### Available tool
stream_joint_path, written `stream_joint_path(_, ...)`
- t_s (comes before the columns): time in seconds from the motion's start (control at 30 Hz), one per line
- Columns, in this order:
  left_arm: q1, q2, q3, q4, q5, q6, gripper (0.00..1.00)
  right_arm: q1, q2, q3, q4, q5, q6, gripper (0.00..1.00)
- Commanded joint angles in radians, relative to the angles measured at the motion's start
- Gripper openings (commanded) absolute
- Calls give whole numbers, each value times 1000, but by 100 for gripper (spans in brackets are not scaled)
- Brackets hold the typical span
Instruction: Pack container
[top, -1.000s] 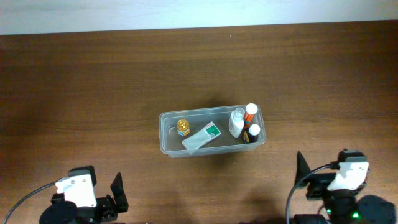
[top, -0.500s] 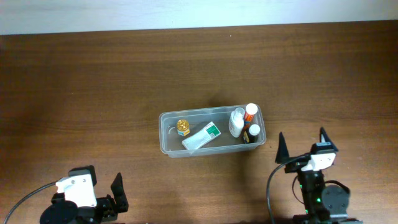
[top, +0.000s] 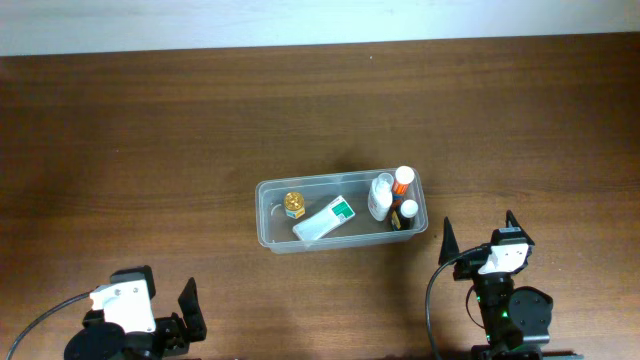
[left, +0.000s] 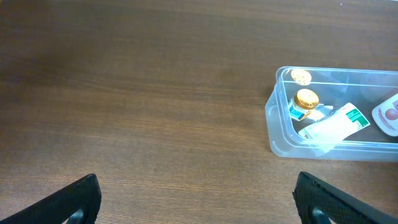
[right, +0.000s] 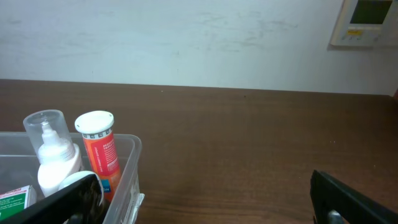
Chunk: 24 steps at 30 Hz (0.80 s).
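The left end effector (left: 198, 204) is seen with its two fingers spread wide, one at each lower corner of its wrist view, and nothing is held between them. It is kept well above the brown desk (top: 150, 150), at the near edge. The container (top: 320, 180) is found ahead of this end effector and off to its right, well apart from it, resting flat on the desk.

The right end effector (top: 479, 238) is also spread, with bare desk seen between its fingers, and nothing is gripped. The container is placed ahead of it and to its left, near but not touching; only the container's right end is caught at the lower left of the right wrist view.

Inside the container, at the end nearest the right end effector, an orange tube (right: 99, 152) with a white cap is stood upright against the wall. A white spray bottle (right: 53, 155) under a clear cap is set just beside it, further left. A small white-capped bottle (top: 408, 212) is seen at the same end. Towards the end nearer the left end effector, a gold-lidded jar (left: 306, 99) is placed, and a white and green packet (left: 336, 124) is laid tilted next to it.

Beyond the desk, a pale wall with a wall panel (right: 367, 22) is seen up and to the right of the right end effector.
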Motion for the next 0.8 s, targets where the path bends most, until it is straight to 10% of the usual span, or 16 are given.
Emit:
stream_joint_path(0.0, 0, -3, -3, 1, 11, -10, 99, 6, -1, -6, -3, 9, 0, 98)
stream_joint_path(0.5, 2, -25, -34, 24, -43, -2, 99, 6, -1, -6, -3, 9, 0, 98)
stream_joint_path(0.77, 2, -160, -391, 411, 9, -2, 99, 6, -1, -6, -3, 9, 0, 98)
